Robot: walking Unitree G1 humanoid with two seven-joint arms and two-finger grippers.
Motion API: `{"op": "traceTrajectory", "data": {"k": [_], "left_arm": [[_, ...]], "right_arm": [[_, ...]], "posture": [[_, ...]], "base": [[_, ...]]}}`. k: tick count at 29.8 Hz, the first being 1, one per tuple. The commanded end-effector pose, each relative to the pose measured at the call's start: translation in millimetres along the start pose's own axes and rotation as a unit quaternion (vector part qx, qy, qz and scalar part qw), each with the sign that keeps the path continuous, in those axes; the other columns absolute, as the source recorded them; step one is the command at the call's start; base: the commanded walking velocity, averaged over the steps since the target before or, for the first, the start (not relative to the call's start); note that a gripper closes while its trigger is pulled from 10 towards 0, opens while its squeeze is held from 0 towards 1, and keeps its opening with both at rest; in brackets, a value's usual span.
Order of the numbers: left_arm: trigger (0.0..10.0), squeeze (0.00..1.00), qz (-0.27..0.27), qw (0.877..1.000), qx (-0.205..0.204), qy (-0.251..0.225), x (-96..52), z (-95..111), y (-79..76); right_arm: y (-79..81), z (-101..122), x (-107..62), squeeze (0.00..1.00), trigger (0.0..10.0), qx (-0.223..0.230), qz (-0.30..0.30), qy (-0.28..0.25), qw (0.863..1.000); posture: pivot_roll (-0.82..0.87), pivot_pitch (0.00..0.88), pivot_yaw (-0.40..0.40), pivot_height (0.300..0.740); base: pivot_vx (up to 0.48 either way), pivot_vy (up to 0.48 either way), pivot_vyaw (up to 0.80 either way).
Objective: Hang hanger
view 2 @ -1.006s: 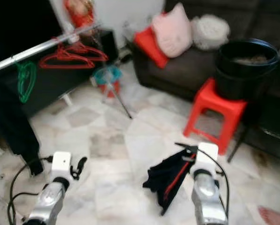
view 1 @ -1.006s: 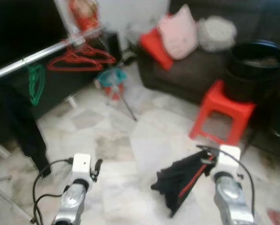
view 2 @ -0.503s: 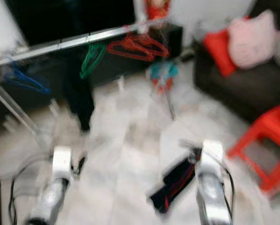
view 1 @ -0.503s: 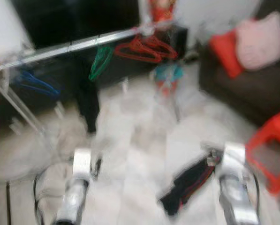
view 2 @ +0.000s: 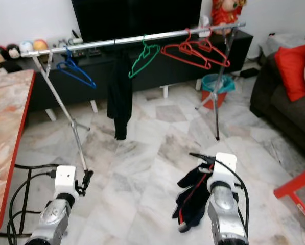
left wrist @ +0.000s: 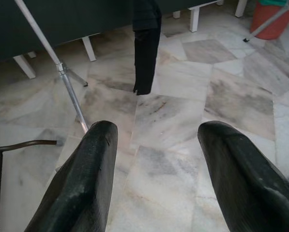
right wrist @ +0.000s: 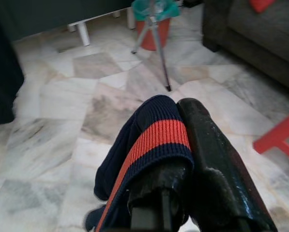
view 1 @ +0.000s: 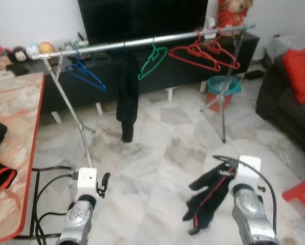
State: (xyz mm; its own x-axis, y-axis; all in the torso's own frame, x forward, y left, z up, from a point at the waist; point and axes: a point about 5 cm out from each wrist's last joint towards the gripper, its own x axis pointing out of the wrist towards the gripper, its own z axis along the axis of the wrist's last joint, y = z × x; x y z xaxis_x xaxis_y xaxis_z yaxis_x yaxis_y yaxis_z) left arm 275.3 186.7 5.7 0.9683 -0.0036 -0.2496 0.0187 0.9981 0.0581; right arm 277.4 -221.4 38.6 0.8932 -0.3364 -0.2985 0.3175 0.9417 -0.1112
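1. The right gripper (view 1: pixel 229 164) is high over the marble floor (view 1: pixel 157 153). Its two black fingers (right wrist: pixel 217 145) are pressed tight on a dark garment with a red stripe (view 1: pixel 206 196).
2. The garment hangs down from the gripper in a loose bunch. A thin black cable sticks out at the top by the fingers, and no hanger can be seen in the garment.
3. The left gripper (view 1: pixel 103 184) is also high over the floor. Its fingers (left wrist: pixel 86 179) are spread wide apart, and nothing is between them.
4. In front of the robot stands a long silver clothes rail (view 1: pixel 142 42) on thin metal legs.
5. On the rail hang a blue hanger (view 1: pixel 83 73), a black piece of clothing (view 1: pixel 127 97), a green hanger (view 1: pixel 152 61) and some red hangers (view 1: pixel 203 53) close together.
6. The garment in the right gripper is well apart from the rail, lower down and nearer to the robot.
7. Behind the rail is a big black TV (view 1: pixel 142 18) on a dark low cabinet (view 1: pixel 183 69).
8. A table with a red edge (view 1: pixel 17 132) is on the left. A dark sofa (view 1: pixel 285 109) with a red cushion (view 1: pixel 301 66) is on the right.
9. A teal and red bin (view 1: pixel 219 92) stands on the floor by one leg of the rail.
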Motion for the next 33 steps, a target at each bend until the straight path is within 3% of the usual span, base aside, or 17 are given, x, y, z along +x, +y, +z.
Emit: {"op": "traceTrajectory", "data": {"k": [1,11,22,27,33], "left_arm": [[10.0,0.0,0.005,1.0,-0.006,-0.005,1.1,3,3.7],[10.0,0.0,0.002,1.0,-0.004,-0.004,0.1,2,4.2],[10.0,0.0,-0.004,1.0,0.002,-0.006,-0.4,2,2.7],[10.0,0.0,-0.003,1.0,0.002,-0.006,-0.5,2,2.9],[10.0,0.0,-0.002,1.0,0.001,-0.007,0.0,2,2.8]], "right_arm": [[-2.5,3,1.3,0.0,10.0,0.012,-0.008,-0.01,1.0],[4.4,0,-2.8,0.0,10.0,0.047,0.002,-0.025,0.999],[7.2,-2,-3.2,0.0,10.0,0.05,0.006,-0.016,0.999],[7.2,-1,-3.1,0.0,10.0,0.05,0.008,-0.022,0.998],[10.1,-1,-3.0,0.0,10.0,0.041,0.014,-0.022,0.999]], "posture": [[-0.01,0.003,0.041,0.74],[-0.01,0.0,0.044,0.74],[-0.01,0.0,0.049,0.74],[-0.01,0.0,0.048,0.74],[-0.01,0.0,0.048,0.74]], "base": [[0.0,0.0,0.0],[0.0,0.0,0.0],[0.065,0.0,0.0],[0.148,0.0,-0.74],[0.252,0.0,0.0]]}}
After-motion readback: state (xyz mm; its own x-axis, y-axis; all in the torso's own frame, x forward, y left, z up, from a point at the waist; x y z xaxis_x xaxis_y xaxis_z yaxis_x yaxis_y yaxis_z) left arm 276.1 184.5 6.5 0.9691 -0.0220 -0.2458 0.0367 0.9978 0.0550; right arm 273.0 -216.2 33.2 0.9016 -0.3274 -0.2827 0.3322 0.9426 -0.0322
